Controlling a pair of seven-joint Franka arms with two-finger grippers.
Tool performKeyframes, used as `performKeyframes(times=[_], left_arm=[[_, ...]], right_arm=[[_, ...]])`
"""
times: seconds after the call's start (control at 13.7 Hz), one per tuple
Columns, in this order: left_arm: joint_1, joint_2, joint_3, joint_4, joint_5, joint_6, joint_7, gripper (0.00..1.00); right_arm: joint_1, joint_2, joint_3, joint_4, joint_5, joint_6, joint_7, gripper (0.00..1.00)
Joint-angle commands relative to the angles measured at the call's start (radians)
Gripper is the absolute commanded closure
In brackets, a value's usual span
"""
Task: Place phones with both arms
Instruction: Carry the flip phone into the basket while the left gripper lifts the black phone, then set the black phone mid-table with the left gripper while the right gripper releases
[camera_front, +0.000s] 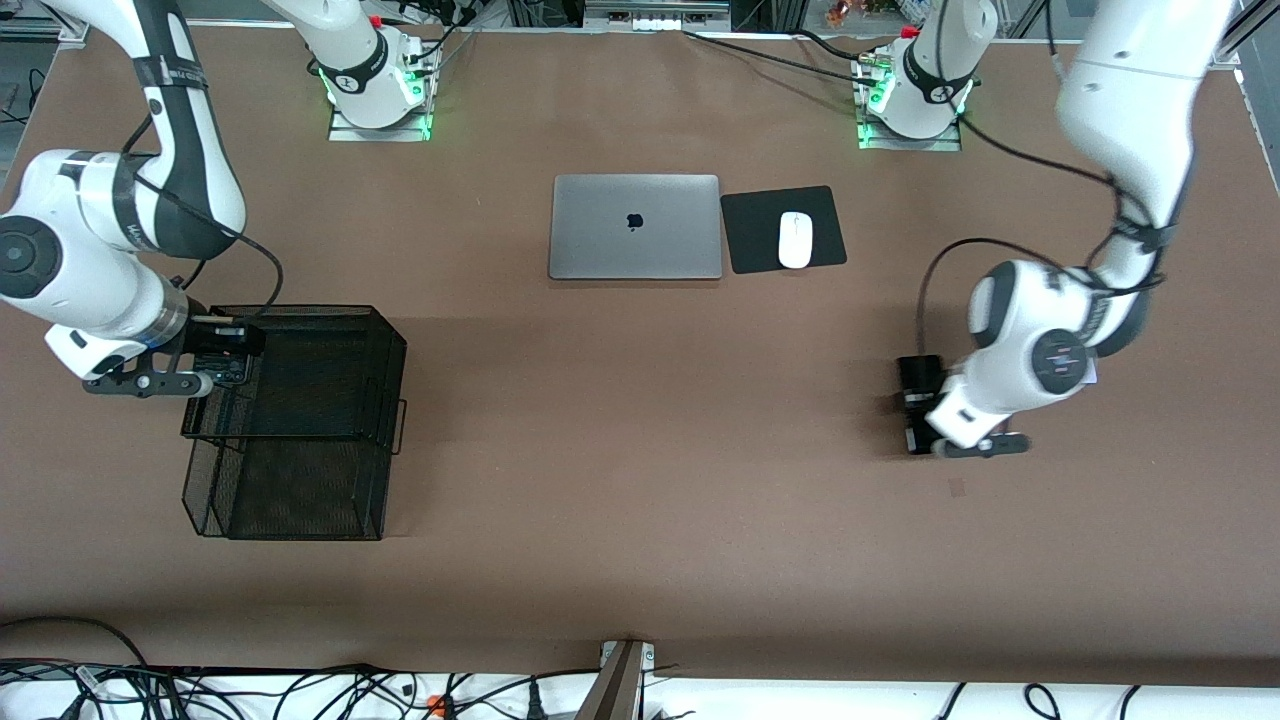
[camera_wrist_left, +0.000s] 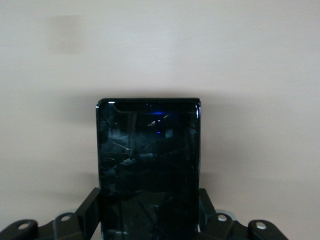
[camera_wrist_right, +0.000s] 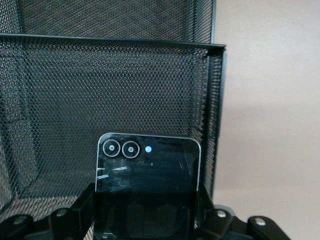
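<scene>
My left gripper (camera_front: 928, 418) is low at the table toward the left arm's end, shut on the long black phone (camera_front: 918, 380). In the left wrist view its fingers (camera_wrist_left: 90, 212) press both long edges of that phone (camera_wrist_left: 148, 150). My right gripper (camera_front: 218, 370) is over the upper tier of the black mesh tray (camera_front: 300, 500), at the tray's edge, shut on the small near-square black phone (camera_front: 228, 358). In the right wrist view that phone (camera_wrist_right: 147, 170) shows two camera rings, with the tray's mesh wall (camera_wrist_right: 100, 90) close in front of it. The pale lavender phone is partly hidden behind my left arm's wrist.
A closed silver laptop (camera_front: 635, 227) lies mid-table near the arms' bases. Beside it, toward the left arm's end, a white mouse (camera_front: 796, 240) rests on a black mouse pad (camera_front: 750, 235). Cables run along the table edge nearest the front camera.
</scene>
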Motion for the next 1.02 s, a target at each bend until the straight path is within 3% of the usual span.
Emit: performKeyframes(times=[0.0, 0.51, 0.66, 0.8, 0.95], left_arm=[[-0.118, 0.068, 0.013, 0.146, -0.015, -0.033, -0.130, 1.00], [-0.407, 0.241, 0.015, 0.458, -0.102, -0.084, -0.353, 1.00], [-0.468, 0.304, 0.015, 0.556, -0.103, -0.085, -0.382, 1.00], [-0.516, 0.374, 0.016, 0.639, -0.099, -0.085, -0.384, 1.00], [-0.563, 0.416, 0.025, 0.685, -0.098, -0.084, -0.384, 1.00]], right_arm=[[0.003, -0.026, -0.015, -0.043, 0.084, 0.032, -0.008, 0.96], [-0.016, 0.030, -0.025, -0.040, 0.105, 0.112, -0.008, 0.95], [-0.018, 0.046, -0.025, -0.034, 0.160, 0.112, -0.010, 0.93], [-0.018, 0.053, -0.025, -0.034, 0.169, 0.129, -0.010, 0.83], [-0.018, 0.054, -0.025, -0.034, 0.171, 0.136, -0.010, 0.12]])
